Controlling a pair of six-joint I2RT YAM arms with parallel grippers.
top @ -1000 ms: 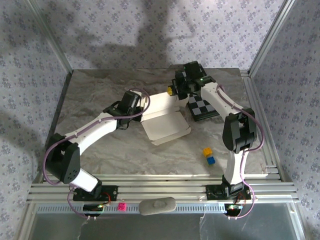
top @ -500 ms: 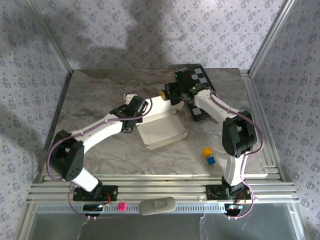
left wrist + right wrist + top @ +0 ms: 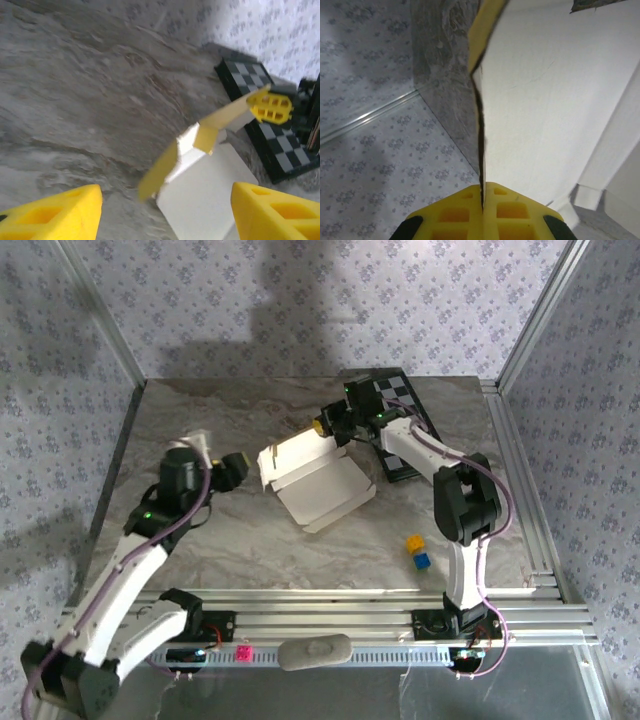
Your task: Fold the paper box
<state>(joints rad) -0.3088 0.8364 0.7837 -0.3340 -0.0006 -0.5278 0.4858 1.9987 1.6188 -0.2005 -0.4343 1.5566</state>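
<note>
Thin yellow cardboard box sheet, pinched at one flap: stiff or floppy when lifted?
Probably floppy: the thin yellow cardboard box sheet shows a wavy edge at the right gripper. Likely light: that single pinch holds a panel raised off the marble-patterned table. It may hinge at creases, as flaps stand at different angles.

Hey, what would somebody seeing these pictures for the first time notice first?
The half-folded paper box lies mid-table, whitish inside up, with the right gripper shut on its raised far edge. The left gripper hangs open left of the box, apart from it. A chequered board lies far right, and a yellow cube and blue cube sit near right.
</note>
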